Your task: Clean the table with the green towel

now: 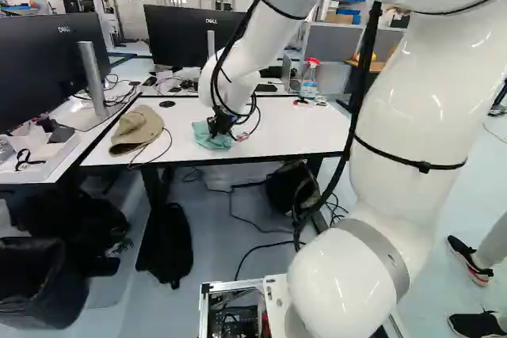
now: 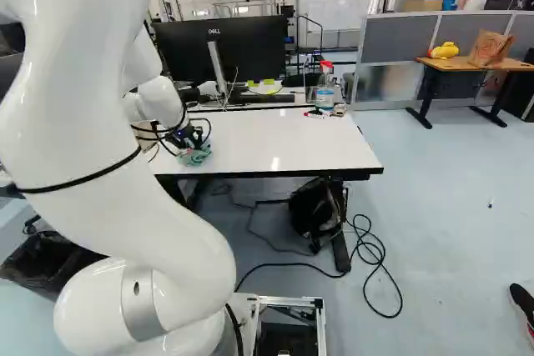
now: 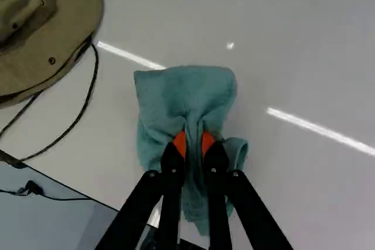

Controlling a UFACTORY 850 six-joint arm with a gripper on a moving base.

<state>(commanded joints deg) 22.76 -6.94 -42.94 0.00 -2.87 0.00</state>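
Green cloth, the towel (image 3: 186, 95), lies bunched on the white worktop (image 3: 304, 57), pinched between the pads of the end effector (image 3: 194, 144). Wiping well likely calls for light, even pressure and strokes away from the hat (image 3: 70, 10) and its cord (image 3: 89, 95).

In the left base view, the desk (image 1: 289, 132) gives open passage right of the towel (image 1: 211, 138). Left of it, the hat (image 1: 136, 131) and its cord (image 3: 87, 99) obstruct; the bottle (image 1: 309, 81) stands near the far edge.
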